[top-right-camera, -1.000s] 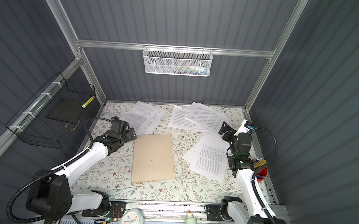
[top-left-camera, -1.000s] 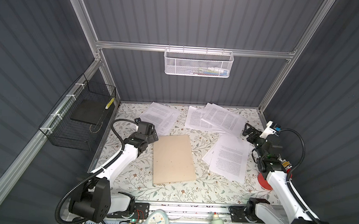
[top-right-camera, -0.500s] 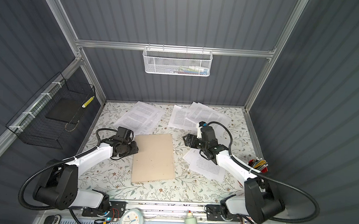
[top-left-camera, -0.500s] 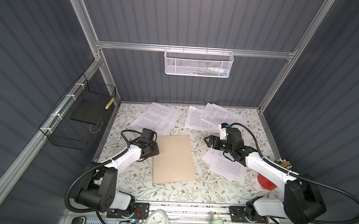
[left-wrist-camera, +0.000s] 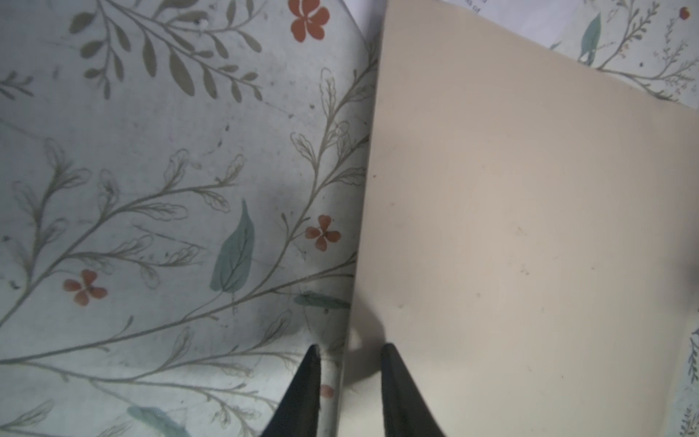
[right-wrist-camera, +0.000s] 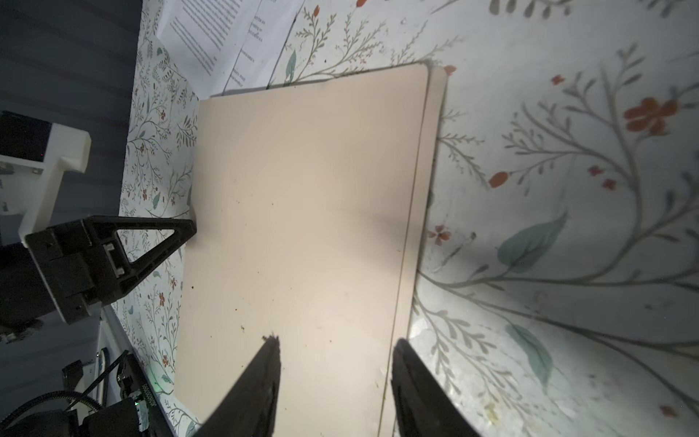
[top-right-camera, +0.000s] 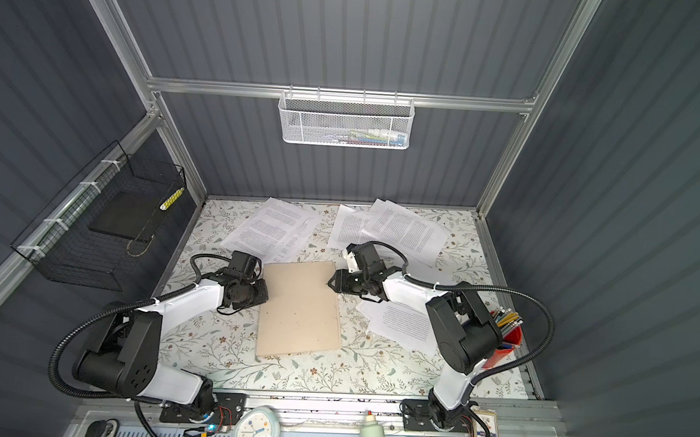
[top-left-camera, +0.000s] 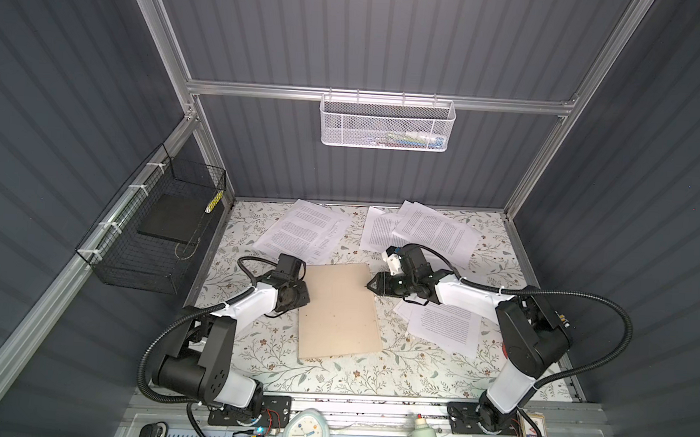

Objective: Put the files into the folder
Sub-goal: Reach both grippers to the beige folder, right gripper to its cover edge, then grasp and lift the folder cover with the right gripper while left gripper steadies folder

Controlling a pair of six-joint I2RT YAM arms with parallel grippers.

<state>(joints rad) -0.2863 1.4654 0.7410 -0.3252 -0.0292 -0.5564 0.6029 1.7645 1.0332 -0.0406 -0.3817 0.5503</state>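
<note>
Floral tablecloth (top-left-camera: 273,360) covers the table, and dead centre lies the folder (top-left-camera: 340,310) — tan kraft, closed, flat, plain speckled cover, rounded corners, back leaf peeking out along one long edge. The files (top-left-camera: 435,229), white sheets of dense print, lie loose outside it: back left, back right, more under the right arm. Left gripper (left-wrist-camera: 348,348) straddles the folder's left edge, jaws narrowly apart; right gripper (right-wrist-camera: 336,340) straddles the opposite edge — jaws wider, nothing pinched.

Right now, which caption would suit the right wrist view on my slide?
Right gripper, jaws open, straddling one long edge of the closed folder; files beyond.
</note>
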